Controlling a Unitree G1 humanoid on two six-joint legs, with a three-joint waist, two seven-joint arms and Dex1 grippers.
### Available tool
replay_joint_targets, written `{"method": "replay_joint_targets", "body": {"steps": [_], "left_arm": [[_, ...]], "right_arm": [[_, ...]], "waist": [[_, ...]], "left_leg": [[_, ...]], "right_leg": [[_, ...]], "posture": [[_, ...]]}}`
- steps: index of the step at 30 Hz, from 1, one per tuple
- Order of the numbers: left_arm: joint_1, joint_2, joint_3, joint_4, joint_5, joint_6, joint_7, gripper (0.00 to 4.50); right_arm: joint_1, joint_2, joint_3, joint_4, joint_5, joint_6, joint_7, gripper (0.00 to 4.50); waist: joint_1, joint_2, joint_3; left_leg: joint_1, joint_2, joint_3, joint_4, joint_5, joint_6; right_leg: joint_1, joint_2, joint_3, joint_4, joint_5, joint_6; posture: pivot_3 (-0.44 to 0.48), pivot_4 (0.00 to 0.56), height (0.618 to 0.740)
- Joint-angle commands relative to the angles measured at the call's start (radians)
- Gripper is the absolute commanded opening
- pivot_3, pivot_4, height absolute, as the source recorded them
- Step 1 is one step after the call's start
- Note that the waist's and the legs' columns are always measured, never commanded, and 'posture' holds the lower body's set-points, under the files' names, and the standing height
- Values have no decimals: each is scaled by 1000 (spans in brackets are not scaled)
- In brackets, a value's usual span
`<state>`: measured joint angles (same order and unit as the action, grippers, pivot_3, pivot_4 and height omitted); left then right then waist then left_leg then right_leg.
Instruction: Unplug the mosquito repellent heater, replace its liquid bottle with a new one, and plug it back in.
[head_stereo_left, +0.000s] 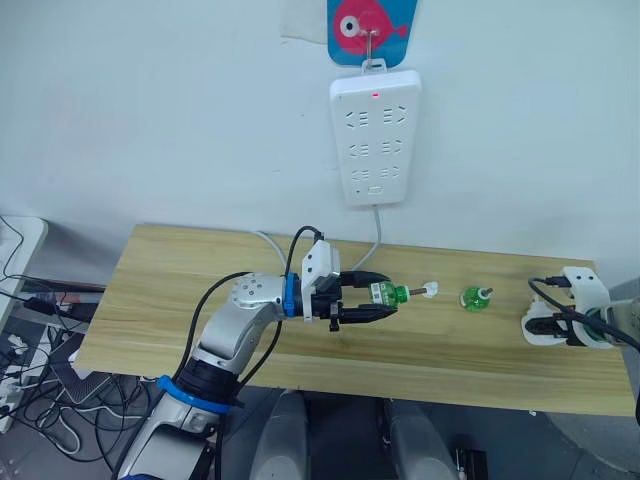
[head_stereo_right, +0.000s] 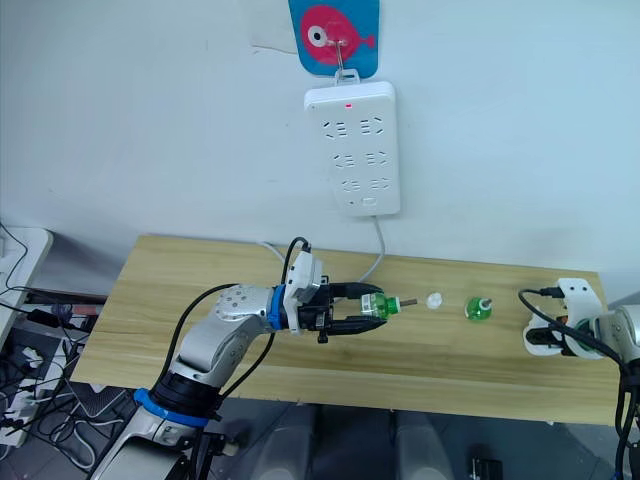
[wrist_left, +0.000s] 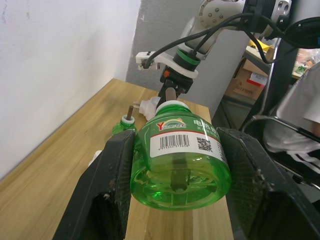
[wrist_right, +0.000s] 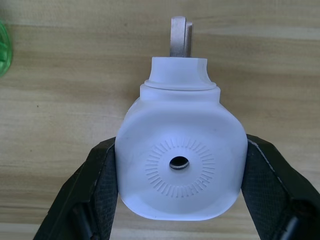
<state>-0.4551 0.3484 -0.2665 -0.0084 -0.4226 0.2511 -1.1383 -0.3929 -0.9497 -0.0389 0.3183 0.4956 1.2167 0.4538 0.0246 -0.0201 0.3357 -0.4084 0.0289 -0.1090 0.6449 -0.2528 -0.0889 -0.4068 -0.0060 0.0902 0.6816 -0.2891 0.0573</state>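
1. Left gripper (head_stereo_left: 372, 301) over mid-counter, closed on a green liquid bottle (head_stereo_left: 384, 293); bottle held lying on its side, wick end pointing right. Label and barcode facing up in the left wrist view; fingers (wrist_left: 107, 190) clamped on either side of the body.
2. Sideways hold judged deliberate: neck aimed along the counter toward the right arm, ready to go into the heater.
3. Right gripper (wrist_right: 177, 195) near the right edge of the counter (head_stereo_left: 180, 300), closed on the mosquito repellent heater (wrist_right: 181, 162). White rounded shell pinched on both flanks, round opening facing the wrist camera, metal prongs (wrist_right: 180, 36) pointing away.
4. Heater off the wall: white power strip (head_stereo_left: 374, 135) hanging above the counter's far edge, red lamp lit, nothing plugged into its visible sockets. Unplugging step judged done.
5. Second green bottle (head_stereo_left: 475, 298) standing upright on the counter between the two grippers, wick up. Small white cap (head_stereo_left: 431, 290) lying just left of it, near the held bottle's tip. Cannot tell which bottle is the spent one.
6. Judged stage: mid-swap, bottle and heater well apart, each in one gripper.
7. Risk: smooth round bottle could roll in the pinch; wick needs lining up squarely with the heater's underside, which is hidden.
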Motion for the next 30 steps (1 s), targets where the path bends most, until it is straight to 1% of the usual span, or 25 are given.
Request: {"method": "replay_joint_targets", "body": {"steps": [1,2,3,5,6,7,8,9,10,12,13,14,15,16,17,19,22,27,30], "left_arm": [[1,-9,11,-46,-6,-47,-19,2228],[5,-7,13,-53,-9,-56,-25,2228],[11,-3,15,-61,-12,-68,-35,2228],[24,5,17,-76,-19,-97,-57,2228],[30,9,17,-84,-22,-106,-67,2228],[37,11,16,-91,-23,-126,-79,2228],[46,14,12,-102,-25,-148,-99,2228],[52,16,9,-110,-27,-162,-113,2228],[56,14,9,-115,-30,-171,-118,2228],[55,7,10,-115,-28,-197,-128,2228],[50,3,10,-110,-26,-215,-137,2228],[41,-4,13,-106,-27,-233,-143,2228],[34,-9,16,-103,-27,-245,-146,2228],[26,-13,17,-99,-25,-273,-159,2228],[23,-15,18,-99,-23,-293,-169,2228],[18,-18,18,-104,-26,-316,-177,2228],[15,-20,18,-121,-36,-316,-172,2228],[16,-20,6,-143,-45,-320,-188,2228],[11,-20,9,-133,-45,-325,-197,2228]], "right_arm": [[29,-41,-165,-96,75,125,53,2954],[47,-58,-220,-138,115,192,80,2954],[69,-66,-303,-189,170,274,115,2954],[168,-110,-443,-291,315,377,201,2954],[223,-125,-503,-332,389,394,239,2954],[301,-159,-553,-350,504,398,279,2954],[375,-169,-613,-381,597,398,317,2954],[425,-172,-653,-389,674,398,323,2954],[459,-174,-680,-364,786,398,295,2954],[490,-182,-688,-328,1015,398,232,2954],[511,-193,-671,-332,1148,377,189,2954],[550,-208,-632,-368,1304,303,123,2954],[579,-217,-605,-396,1404,247,77,2954],[585,-202,-571,-430,1457,193,62,2954],[592,-190,-553,-457,1477,156,61,2954],[600,-129,-511,-539,1477,81,64,2954],[607,-69,-468,-613,1477,-11,19,2954],[557,5,-413,-666,1477,-107,-66,2954],[547,20,-404,-669,1477,-117,-75,2954]], "waist": [[0,1,1],[1,2,2],[1,3,2],[1,4,3],[2,4,3],[4,4,3],[6,4,3],[6,3,3],[4,2,3],[1,1,4],[-1,1,4],[-3,1,4],[-4,1,4],[-5,0,4],[-7,-1,5],[-5,-1,5],[1,-1,5],[1,0,5],[1,0,5]], "left_leg": [[0,0,0,0,0,0],[0,0,0,0,0,0],[-1,0,0,0,0,0],[-1,0,0,0,0,0],[-1,0,-1,-1,0,0],[-1,0,-1,-1,0,0],[-2,0,-2,-1,0,0],[-2,0,-2,-1,-1,1],[-2,0,-2,-1,-1,2],[-2,0,0,1,-1,2],[-2,-1,1,1,-1,2],[-2,-1,3,1,-1,2],[-2,-1,3,1,-1,2],[-2,0,4,1,-1,2],[-2,0,4,1,-1,2],[-1,0,3,1,-1,2],[-2,0,1,1,-1,2],[-5,0,0,2,-1,2],[-5,0,-2,1,-1,2]], "right_leg": [[0,0,0,0,0,0],[0,0,0,0,0,0],[0,0,0,0,0,0],[0,0,0,0,0,0],[0,0,-1,-1,0,0],[0,0,-1,-1,0,0],[0,0,-2,-2,0,0],[0,0,-2,-3,0,0],[0,0,-2,-3,0,0],[1,-1,0,-3,1,1],[1,-1,1,-3,2,3],[1,-1,3,-3,2,3],[1,-1,4,-3,2,4],[1,0,5,-2,2,4],[1,0,5,-2,2,4],[1,1,4,-3,-1,8],[0,0,2,-3,1,5],[-2,0,0,-3,2,4],[-2,0,-1,-3,2,4]], "posture": [[180,361,740],[178,361,740],[170,361,740],[158,355,740],[158,355,740],[147,352,740],[135,346,740],[135,346,740],[136,341,740],[136,341,740],[136,341,740],[141,340,740],[141,340,740],[141,340,740],[158,338,740],[163,335,740],[170,334,740],[171,331,740],[169,331,740]]}}
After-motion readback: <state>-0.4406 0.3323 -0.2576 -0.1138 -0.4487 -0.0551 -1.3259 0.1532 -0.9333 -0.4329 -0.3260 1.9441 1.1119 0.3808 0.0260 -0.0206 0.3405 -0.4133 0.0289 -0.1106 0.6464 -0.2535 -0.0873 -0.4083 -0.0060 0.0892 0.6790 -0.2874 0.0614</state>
